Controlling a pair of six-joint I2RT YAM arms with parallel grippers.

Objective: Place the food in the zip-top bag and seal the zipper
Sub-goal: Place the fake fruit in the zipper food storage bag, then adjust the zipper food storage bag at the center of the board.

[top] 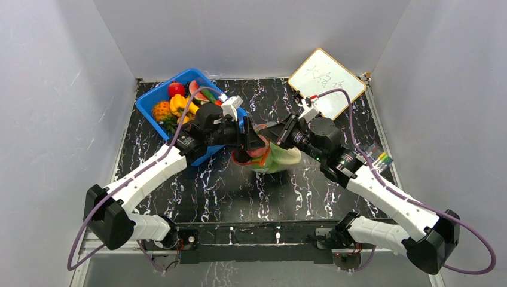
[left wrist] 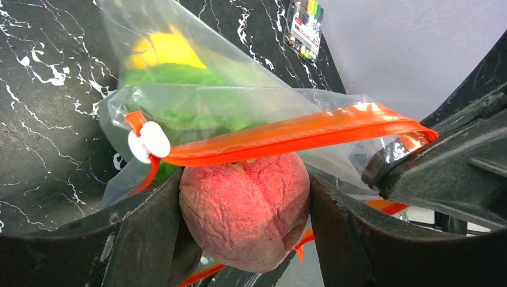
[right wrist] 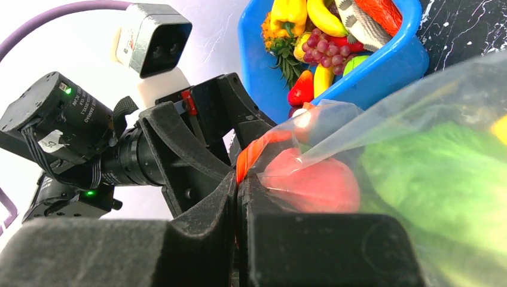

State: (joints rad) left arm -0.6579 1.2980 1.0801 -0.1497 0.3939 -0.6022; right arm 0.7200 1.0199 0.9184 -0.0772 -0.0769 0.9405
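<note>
My left gripper [left wrist: 245,206] is shut on a fuzzy red peach-like fruit [left wrist: 245,221], with a finger on each side of it, right at the mouth of the zip-top bag [left wrist: 197,36]. The orange zipper [left wrist: 287,134] with its white slider [left wrist: 149,142] crosses just above the fruit. Green lettuce [left wrist: 173,75] and a yellow piece [left wrist: 167,48] lie inside the bag. My right gripper [right wrist: 239,197] is shut on the zipper [right wrist: 251,152] at the bag's edge, holding the mouth up. In the top view both grippers [top: 248,143] [top: 269,134] meet at the bag [top: 278,158] mid-table.
A blue bin [top: 156,98] with several more toy fruits sits at the back left, close behind my left arm. A whiteboard [top: 326,81] leans at the back right. A pack of markers [top: 379,158] lies by the right arm.
</note>
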